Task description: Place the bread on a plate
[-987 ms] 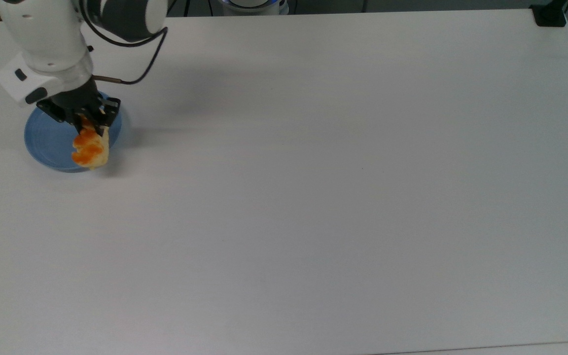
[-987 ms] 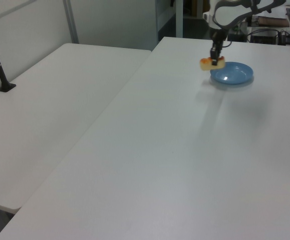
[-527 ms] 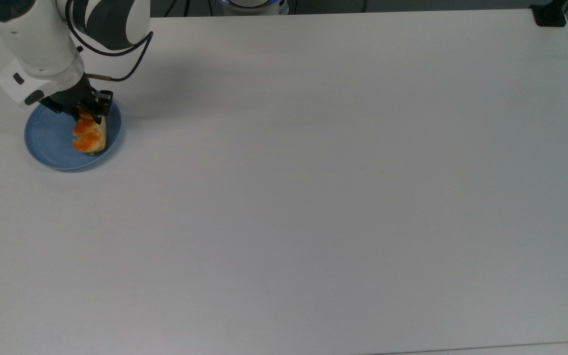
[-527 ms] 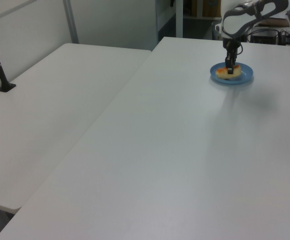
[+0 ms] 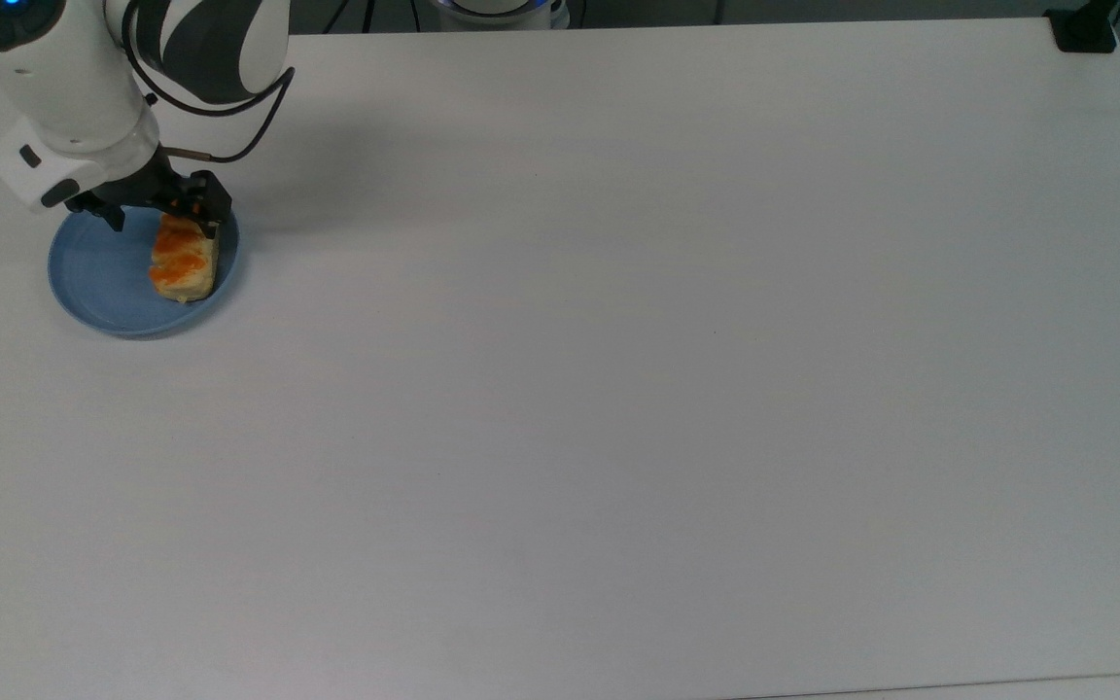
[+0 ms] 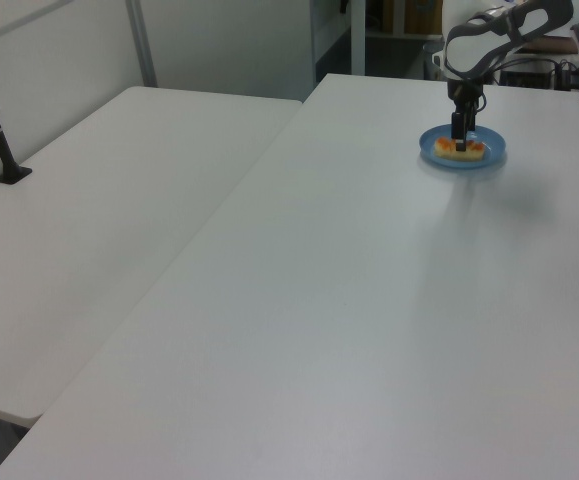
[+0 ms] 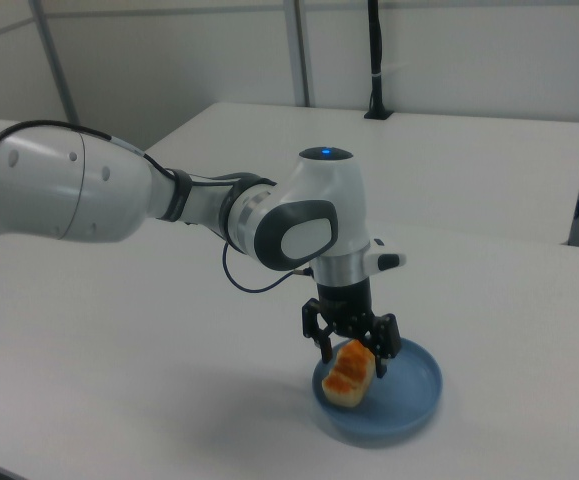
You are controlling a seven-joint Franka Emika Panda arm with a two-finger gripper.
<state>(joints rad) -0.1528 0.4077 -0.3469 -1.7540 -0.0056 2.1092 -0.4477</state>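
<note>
Your robot's hand [image 5: 163, 212] [image 7: 352, 350] [image 6: 459, 131] hangs low over the plate [image 5: 93, 282] [image 7: 409, 400] [image 6: 489, 158], its two black fingers spread apart on either side of the bread's [image 5: 183, 261] [image 7: 350, 374] [image 6: 460, 149] far end. In the right view a gap shows between the fingers and the loaf, so the hand is released rather than gripping.

The bread lies on the plate, toward the top view's right side of the dish. It is a small oblong loaf, pale beige on its sides with glossy orange-brown bumps along the top. The plate is round, shallow and light blue, with a raised rim and a smooth, plain surface. It sits near one corner of a wide, matte white bench [image 5: 618, 389] [image 7: 119, 380] [image 6: 369, 300].
</note>
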